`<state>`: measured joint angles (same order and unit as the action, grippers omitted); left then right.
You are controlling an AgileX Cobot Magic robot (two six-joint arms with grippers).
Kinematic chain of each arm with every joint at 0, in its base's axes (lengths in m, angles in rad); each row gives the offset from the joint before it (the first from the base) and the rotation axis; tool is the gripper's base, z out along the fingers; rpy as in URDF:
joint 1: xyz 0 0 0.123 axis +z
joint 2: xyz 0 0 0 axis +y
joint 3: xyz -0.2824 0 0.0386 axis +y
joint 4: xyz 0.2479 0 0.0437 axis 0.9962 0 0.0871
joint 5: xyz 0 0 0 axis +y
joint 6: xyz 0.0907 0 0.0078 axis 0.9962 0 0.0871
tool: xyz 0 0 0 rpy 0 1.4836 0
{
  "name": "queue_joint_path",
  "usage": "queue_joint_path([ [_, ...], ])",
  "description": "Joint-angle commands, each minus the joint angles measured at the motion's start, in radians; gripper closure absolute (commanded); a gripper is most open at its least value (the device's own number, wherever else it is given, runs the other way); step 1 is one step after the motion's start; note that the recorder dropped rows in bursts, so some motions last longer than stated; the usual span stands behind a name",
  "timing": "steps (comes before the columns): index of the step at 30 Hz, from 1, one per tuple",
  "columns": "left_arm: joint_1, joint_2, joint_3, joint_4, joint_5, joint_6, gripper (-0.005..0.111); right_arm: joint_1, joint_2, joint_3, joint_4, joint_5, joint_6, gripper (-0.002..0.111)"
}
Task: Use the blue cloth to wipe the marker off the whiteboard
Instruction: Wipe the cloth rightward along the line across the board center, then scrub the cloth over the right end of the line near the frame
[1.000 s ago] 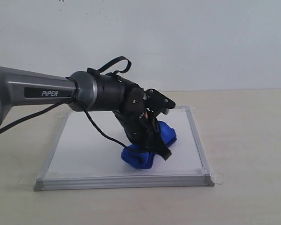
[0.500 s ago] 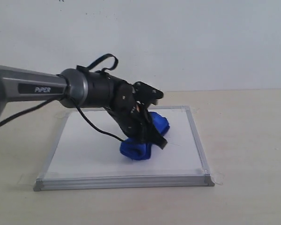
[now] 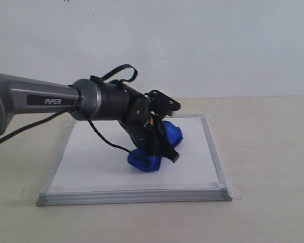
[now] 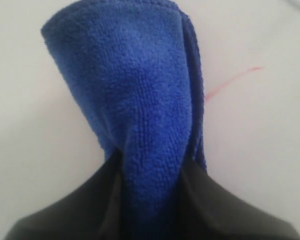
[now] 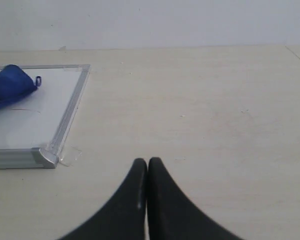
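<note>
**A:** What is your left gripper (image 4: 150, 205) doing?

**B:** My jaws are clamped tight on the blue cloth (image 4: 135, 90). I pinch its middle so the loose fold drags flat on the whiteboard (image 3: 91, 157). Just beside the fold there is a red stroke of the marker (image 4: 235, 77), so I press low to reach it.

**A:** And the right gripper (image 5: 147, 167)?

**B:** Its jaws are closed together on nothing. I keep it over the table (image 5: 215, 100), well apart from the board and out of the way.

**A:** Any change?

**B:** Compared with a second ago, the cloth sits slightly further left on the board.
</note>
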<state>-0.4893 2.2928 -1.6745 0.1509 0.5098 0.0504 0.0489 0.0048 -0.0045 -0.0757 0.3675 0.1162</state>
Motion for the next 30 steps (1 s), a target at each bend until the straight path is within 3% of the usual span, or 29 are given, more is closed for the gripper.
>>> queue_joint_path([
  [1,0.087,0.012,-0.004,0.018,0.043,-0.059,0.103,-0.008,-0.005,0.005,-0.006,-0.013,0.001,0.108],
  [5,0.090,0.014,-0.004,-0.077,0.071,-0.027,0.103,-0.008,-0.005,0.005,-0.006,-0.013,0.001,0.108],
  [10,-0.009,0.017,-0.004,-0.273,0.057,0.164,0.103,-0.008,-0.005,0.005,-0.006,-0.013,0.001,0.108],
  [16,-0.119,0.023,-0.007,-0.294,0.013,0.283,0.103,-0.008,-0.005,0.005,-0.006,-0.013,0.001,0.108],
  [19,-0.109,0.027,-0.026,-0.286,-0.036,0.274,0.103,-0.008,-0.005,0.005,-0.006,-0.013,0.001,0.108],
  [22,-0.057,0.048,-0.072,-0.285,-0.044,0.214,0.103,-0.008,-0.005,0.005,-0.006,-0.013,0.001,0.108],
  [30,0.071,0.110,-0.145,-0.282,0.119,0.203,0.103,-0.008,-0.005,0.005,-0.006,-0.013,0.001,0.108],
])
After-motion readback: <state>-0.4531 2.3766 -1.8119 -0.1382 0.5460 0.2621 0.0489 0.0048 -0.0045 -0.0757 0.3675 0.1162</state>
